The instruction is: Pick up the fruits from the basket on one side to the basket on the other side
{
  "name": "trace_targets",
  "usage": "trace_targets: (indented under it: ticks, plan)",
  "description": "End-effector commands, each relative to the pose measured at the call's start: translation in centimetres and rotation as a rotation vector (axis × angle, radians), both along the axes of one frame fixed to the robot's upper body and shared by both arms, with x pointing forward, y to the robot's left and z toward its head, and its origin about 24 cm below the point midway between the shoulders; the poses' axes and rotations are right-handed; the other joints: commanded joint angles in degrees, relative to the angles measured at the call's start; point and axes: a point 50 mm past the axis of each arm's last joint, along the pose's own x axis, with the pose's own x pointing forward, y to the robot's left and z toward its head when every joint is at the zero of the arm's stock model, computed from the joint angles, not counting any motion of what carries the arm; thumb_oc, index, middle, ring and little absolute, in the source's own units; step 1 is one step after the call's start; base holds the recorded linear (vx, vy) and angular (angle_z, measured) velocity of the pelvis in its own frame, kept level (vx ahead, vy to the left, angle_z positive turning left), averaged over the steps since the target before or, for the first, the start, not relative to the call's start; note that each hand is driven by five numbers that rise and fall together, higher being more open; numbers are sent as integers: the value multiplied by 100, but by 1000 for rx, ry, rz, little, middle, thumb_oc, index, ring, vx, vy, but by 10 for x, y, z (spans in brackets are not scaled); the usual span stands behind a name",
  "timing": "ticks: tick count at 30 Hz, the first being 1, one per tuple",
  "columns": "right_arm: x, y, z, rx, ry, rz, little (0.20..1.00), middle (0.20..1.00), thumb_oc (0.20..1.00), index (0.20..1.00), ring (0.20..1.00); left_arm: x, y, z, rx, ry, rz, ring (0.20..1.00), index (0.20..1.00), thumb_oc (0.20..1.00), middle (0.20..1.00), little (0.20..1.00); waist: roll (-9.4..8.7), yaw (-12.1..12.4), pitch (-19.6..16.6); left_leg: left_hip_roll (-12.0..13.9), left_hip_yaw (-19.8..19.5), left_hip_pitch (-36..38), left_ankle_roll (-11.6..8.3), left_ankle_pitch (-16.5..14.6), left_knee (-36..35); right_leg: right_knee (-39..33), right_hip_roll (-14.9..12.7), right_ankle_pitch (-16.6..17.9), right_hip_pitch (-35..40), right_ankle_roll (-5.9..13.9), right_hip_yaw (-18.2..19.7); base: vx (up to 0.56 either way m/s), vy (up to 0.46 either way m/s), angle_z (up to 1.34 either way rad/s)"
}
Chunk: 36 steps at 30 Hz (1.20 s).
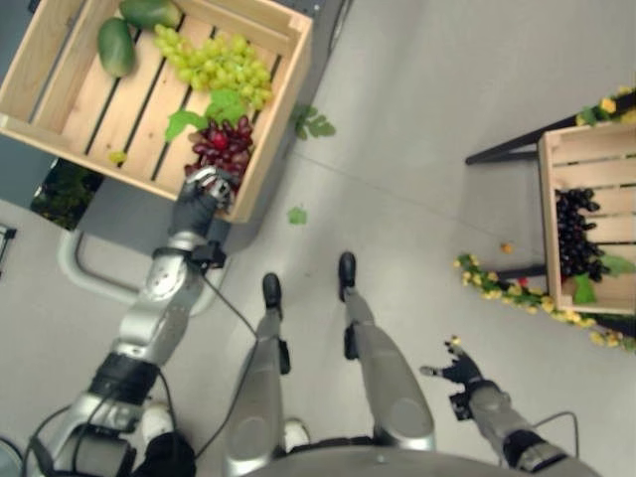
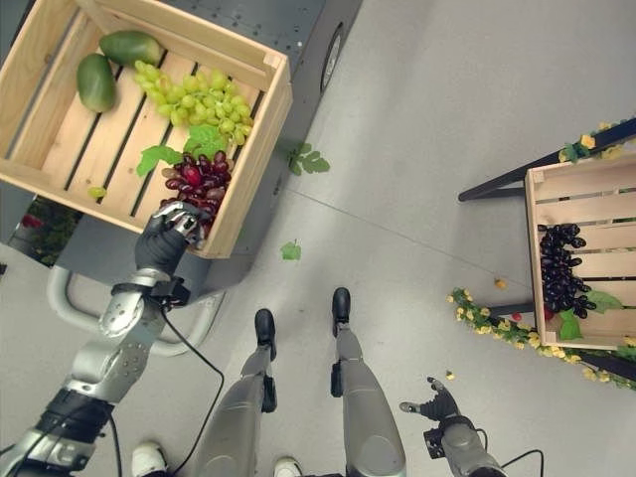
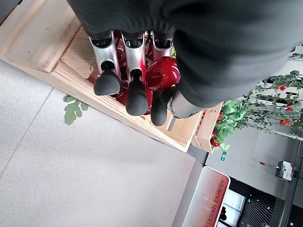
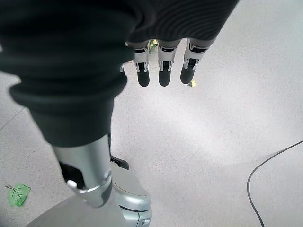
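In left crate (image 1: 268, 149), left hand (image 1: 204, 194) on red grapes (image 1: 227, 142)

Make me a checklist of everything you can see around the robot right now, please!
Surface: grey floor.
Job's things: left crate holds red grapes, green grapes, two mangoes; right crate holds dark grapes.
Clutter: loose leaves on the floor.
Hands: left hand has fingers curled on the red grapes; right hand open, hanging low.
Cables: black ones by both arms.
Surroundings: yellow flowers by the right crate.
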Motion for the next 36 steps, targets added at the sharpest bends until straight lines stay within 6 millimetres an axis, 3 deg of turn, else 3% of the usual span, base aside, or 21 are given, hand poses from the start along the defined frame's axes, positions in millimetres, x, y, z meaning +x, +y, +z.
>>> trace_targets:
  ticks: [1,13,28,36]
  plan:
    - [-20,-13,-3,-27,31,-9,1000,1000,1000,1000,1000,-13,-7,42,-26,-227,-59,200,200,200,200,200,53,-24,-8,-202,-291,-588,201,240,43,566,122,-145,-468,393,147,0,0,0]
    - [-23,-18,-5,-41,56,-9,1000,1000,1000,1000,1000,-27,4,69,-79,-343,-73,200,200,200,200,200,149,14,-8,-215,-289,-455,196,234,24,560,120,-153,-346,392,132,0,0,0]
    - [-24,-21,-7,-55,104,-1,1000,1000,1000,1000,1000,-26,20,107,-17,-438,-84,200,200,200,200,200,303,67,-160,-185,-287,-55,183,226,-79,498,138,-255,61,392,130,1,-1,1]
    - [-27,-21,-9,-51,119,-4,1000,1000,1000,1000,1000,-25,25,113,18,-446,-74,200,200,200,200,200,327,94,-249,-167,-277,31,172,249,-159,448,151,-277,150,402,89,3,-1,1]
